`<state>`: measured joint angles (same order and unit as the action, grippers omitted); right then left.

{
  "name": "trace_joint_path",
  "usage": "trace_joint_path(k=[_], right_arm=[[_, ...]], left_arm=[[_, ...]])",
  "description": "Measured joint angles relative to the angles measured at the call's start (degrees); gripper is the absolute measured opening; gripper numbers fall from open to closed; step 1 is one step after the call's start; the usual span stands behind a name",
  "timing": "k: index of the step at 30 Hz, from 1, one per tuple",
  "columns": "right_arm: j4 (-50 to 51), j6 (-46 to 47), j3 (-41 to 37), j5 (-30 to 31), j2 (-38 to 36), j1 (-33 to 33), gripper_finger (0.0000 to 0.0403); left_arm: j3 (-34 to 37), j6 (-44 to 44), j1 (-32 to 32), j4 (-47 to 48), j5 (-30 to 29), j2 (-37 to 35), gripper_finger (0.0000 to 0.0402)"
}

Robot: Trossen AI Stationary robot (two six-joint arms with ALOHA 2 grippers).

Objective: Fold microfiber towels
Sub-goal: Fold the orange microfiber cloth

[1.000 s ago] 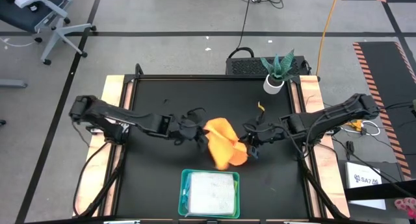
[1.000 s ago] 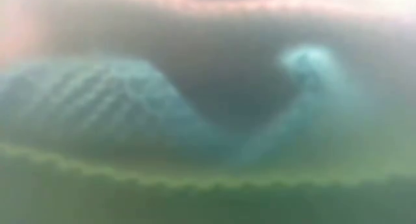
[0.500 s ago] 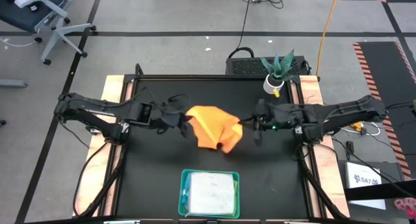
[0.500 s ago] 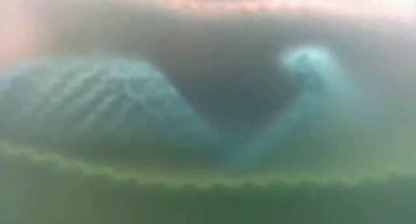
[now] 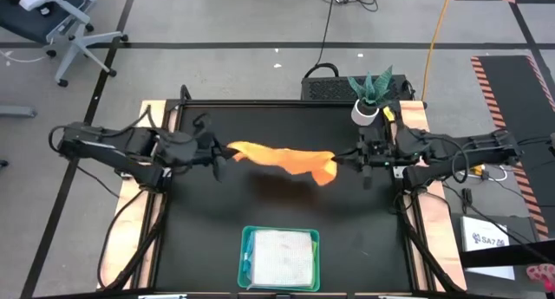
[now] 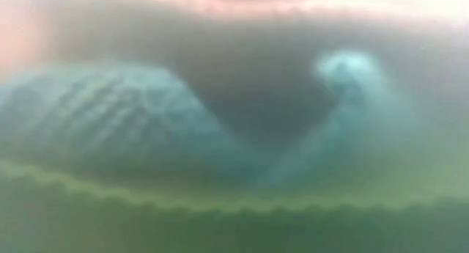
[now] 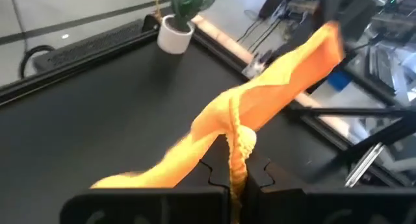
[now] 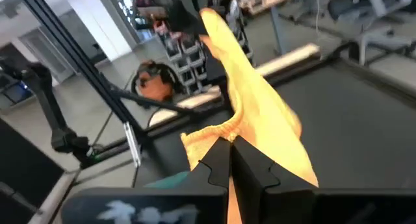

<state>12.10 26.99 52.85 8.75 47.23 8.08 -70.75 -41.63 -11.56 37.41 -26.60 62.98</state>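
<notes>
I have the yellow-orange towel strung out in the air above the middle of the black table, stretched between both arms. My left gripper is clamped on the towel's left end; in the left wrist view the cloth is pinched tight between the two dark fingers and bunches into a ridge right at the pinch. My right gripper is clenched on the opposite end, and its wrist view shows the towel trapped between its fingers the same way. The span sags slightly toward the right, where a fold hangs lower. Nearer the front edge sits the teal tray with a pale grey-white towel lying in it. A small potted plant stands at the table's far right corner. The low view is only a blur of blue-green, so I read nothing from it.
</notes>
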Motion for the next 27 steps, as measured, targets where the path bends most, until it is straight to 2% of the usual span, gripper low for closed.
trace_joint_path(k=[7,12,19,23,27], right_arm=[[-0.43,6.16,0.01,-1.62,3.39,3.44,0.0000],[0.20,10.54,-0.01,-1.53,5.97,6.00,0.0000],[-0.23,11.32,-0.01,-1.40,8.63,7.40,0.0000],[3.33,9.09,0.02,-0.15,8.92,6.68,0.0000],[11.81,8.05,0.01,3.17,8.71,4.47,0.0000]], left_arm=[[0.03,-5.40,-3.16,4.58,0.39,3.42,0.0001],[-0.09,-10.09,-4.78,4.47,0.95,5.64,0.0001],[-0.11,-17.99,-6.77,7.43,2.94,10.10,0.0001],[-0.10,-21.27,-6.69,11.74,3.22,12.98,0.0001],[-0.08,-24.21,-4.56,18.40,2.94,14.93,0.0001]])
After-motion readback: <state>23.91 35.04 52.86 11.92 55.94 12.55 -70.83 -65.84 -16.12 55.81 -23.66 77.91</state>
